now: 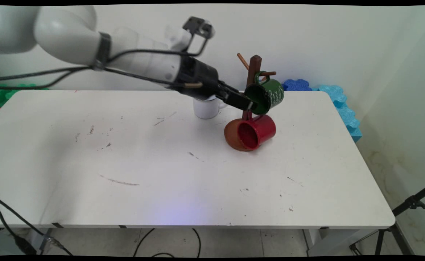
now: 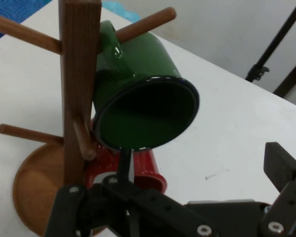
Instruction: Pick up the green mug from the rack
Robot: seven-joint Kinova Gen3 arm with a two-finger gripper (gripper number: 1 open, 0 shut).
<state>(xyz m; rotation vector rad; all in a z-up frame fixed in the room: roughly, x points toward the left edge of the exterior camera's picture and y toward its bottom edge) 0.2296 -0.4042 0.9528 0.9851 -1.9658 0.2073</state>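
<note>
One green mug (image 2: 143,94) hangs by its handle on a peg of the wooden mug tree (image 2: 79,74), its open mouth tilted toward the gripper (image 2: 197,163) just ahead, whose fingers stand apart astride the lower rim, a red mug (image 2: 143,168) beneath.

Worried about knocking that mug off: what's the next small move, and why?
Probably a move of the gripper onward past the front of the green enamel mug. Its handle sits over a peg of the brown wooden mug tree, the jaws stand open, and one finger is at the mug's lower rim; sideways motion could nudge it.
</note>
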